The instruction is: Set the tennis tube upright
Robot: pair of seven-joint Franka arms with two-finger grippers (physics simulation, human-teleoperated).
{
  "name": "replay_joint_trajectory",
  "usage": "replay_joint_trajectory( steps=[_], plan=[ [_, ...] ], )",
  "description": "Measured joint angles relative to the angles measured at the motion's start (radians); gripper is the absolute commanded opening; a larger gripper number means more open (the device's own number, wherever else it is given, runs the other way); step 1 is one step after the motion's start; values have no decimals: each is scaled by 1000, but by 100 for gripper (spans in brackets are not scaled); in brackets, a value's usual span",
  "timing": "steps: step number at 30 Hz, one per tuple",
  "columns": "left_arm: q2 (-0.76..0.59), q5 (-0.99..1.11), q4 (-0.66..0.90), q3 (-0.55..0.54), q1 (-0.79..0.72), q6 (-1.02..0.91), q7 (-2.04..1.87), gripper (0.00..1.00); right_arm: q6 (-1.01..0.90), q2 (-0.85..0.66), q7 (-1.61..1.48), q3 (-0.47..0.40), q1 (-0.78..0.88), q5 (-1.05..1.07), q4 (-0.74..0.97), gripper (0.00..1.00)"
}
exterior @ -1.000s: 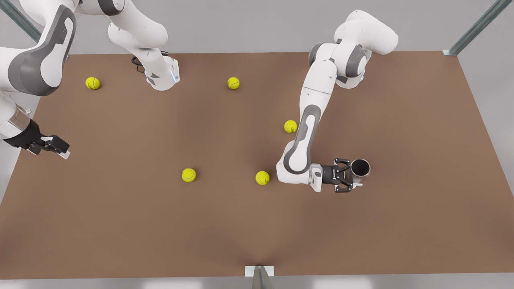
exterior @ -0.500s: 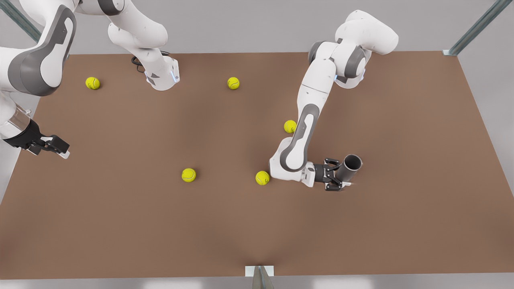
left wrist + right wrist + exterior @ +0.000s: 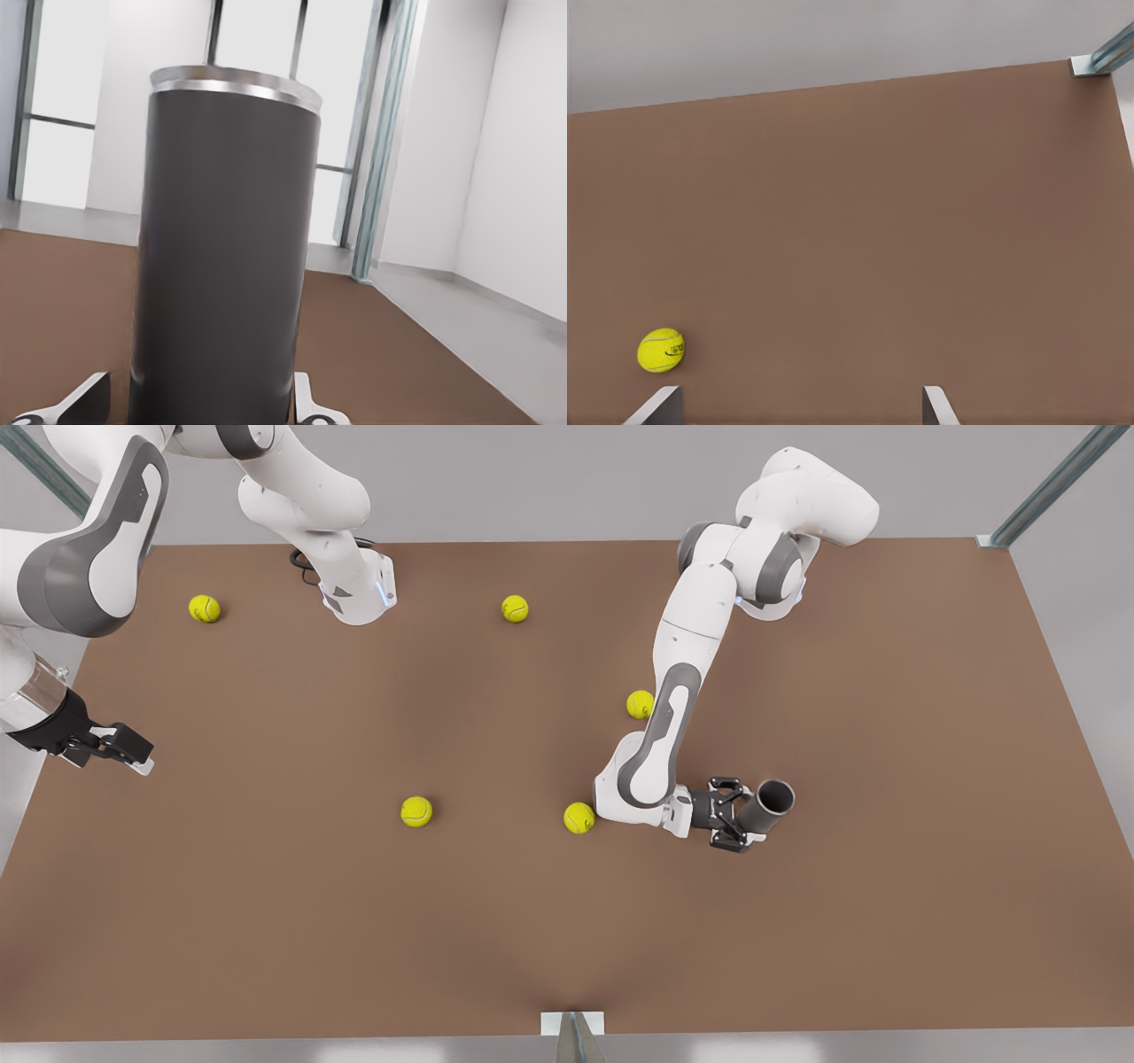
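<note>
The tennis tube [image 3: 769,803] is a grey cylinder standing close to upright, its hollow end facing up, at the front view's right of middle. My left gripper [image 3: 750,816] is shut on its lower part from the side. In the left wrist view the tennis tube [image 3: 221,257] rises between the two fingers [image 3: 306,403] of the left gripper [image 3: 199,409]. My right gripper [image 3: 133,755] waits open above the table's edge at the front view's far left. In the right wrist view the right gripper [image 3: 799,405] has bare table between its fingertips.
Several yellow-green tennis balls lie on the brown table [image 3: 886,921]: two at the back [image 3: 205,608] [image 3: 515,608], one by the left arm's forearm [image 3: 640,704], one beside its wrist [image 3: 578,817], one mid-table [image 3: 416,811]. No ball lies near the right gripper.
The left gripper has carried the tube a little toward the front view's left, and more of the tube's side wall now shows. The right arm has not moved.
</note>
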Motion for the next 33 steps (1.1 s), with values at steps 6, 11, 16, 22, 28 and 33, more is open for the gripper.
replay_joint_trajectory(
  steps=[6, 11, 16, 22, 28, 33],
  plan=[
    [-9, -3, 14, -24, -10, -25, -10, 100, 0, 0, 0, 0, 0, 0, 1, 100],
    [-17, -11, 135, -232, -10, -133, -7, 100, 0, 0, 0, 0, 0, 0, 2, 100],
    [-264, -276, 435, -477, 203, -265, 104, 100, 0, 0, 0, 0, 0, 0, 2, 100],
    [-601, -593, 275, -451, 647, -168, 600, 100, 0, 0, 0, -1, 0, 0, 2, 100],
    [-886, -781, -56, -359, 669, -26, 1166, 100, 0, -1, 0, 0, 0, 1, 10, 100],
    [-845, -817, -17, -355, 668, 7, 1526, 100, -1, 1, 1, 0, 2, 1, 15, 100]
  ],
)
